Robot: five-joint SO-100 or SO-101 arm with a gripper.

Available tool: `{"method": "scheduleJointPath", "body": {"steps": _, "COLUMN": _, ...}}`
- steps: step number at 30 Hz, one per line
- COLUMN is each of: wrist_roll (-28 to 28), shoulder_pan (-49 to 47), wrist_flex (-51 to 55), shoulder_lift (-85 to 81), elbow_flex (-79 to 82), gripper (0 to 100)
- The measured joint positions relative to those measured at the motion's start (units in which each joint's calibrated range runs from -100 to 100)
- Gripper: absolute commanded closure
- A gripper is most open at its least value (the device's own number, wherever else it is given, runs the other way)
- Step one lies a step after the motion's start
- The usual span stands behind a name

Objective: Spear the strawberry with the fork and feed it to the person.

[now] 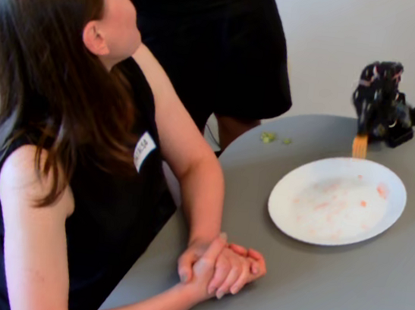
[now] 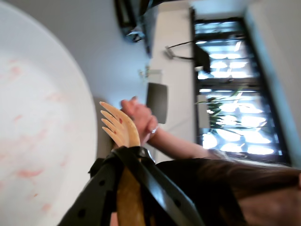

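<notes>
At the upper right of the fixed view, the hand (image 1: 361,137) grips the fork (image 1: 359,147) above the plate's (image 1: 292,212) far rim; the person (image 1: 78,146) sits left.

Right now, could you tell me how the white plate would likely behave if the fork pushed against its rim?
The plate looks shallow and sits flat on the smooth grey table, so it would probably slide, not tip. It holds only pink smears, so it is likely light. The fork looks thin and may flex first.
</notes>
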Motion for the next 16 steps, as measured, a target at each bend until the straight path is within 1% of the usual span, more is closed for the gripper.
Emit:
{"method": "scheduleJointPath", "body": {"steps": 2, "wrist_roll": 0.0, "shoulder_pan": 2.8, "wrist_flex": -1.1, "shoulder_lift": -0.1, "elbow_flex": 0.4, "gripper": 99}}
{"method": "scheduleJointPath", "body": {"steps": 3, "wrist_roll": -0.2, "shoulder_pan": 3.9, "wrist_flex": 1.4, "shoulder_lift": -0.1, "elbow_flex": 0.5, "gripper": 99}}
{"method": "scheduleJointPath", "body": {"steps": 5, "wrist_roll": -0.2, "shoulder_pan": 4.4, "wrist_flex": 2.7, "shoulder_lift": -0.2, "elbow_flex": 0.5, "gripper": 99}}
{"method": "scheduleJointPath", "body": {"steps": 8, "wrist_roll": -0.2, "shoulder_pan": 2.2, "wrist_flex": 11.9, "shoulder_lift": -0.1, "elbow_flex": 0.5, "gripper": 99}}
{"method": "scheduleJointPath", "body": {"steps": 10, "wrist_roll": -0.2, "shoulder_pan": 1.9, "wrist_flex": 15.0, "shoulder_lift": -0.2, "elbow_flex": 0.5, "gripper": 99}}
{"method": "scheduleJointPath", "body": {"steps": 12, "wrist_roll": -0.2, "shoulder_pan": 1.9, "wrist_flex": 20.4, "shoulder_lift": -0.1, "elbow_flex": 0.5, "gripper": 99}}
{"method": "scheduleJointPath", "body": {"steps": 16, "wrist_roll": -0.2, "shoulder_pan": 1.9, "wrist_flex": 23.2, "shoulder_lift": -0.1, "elbow_flex": 0.5, "gripper": 99}}
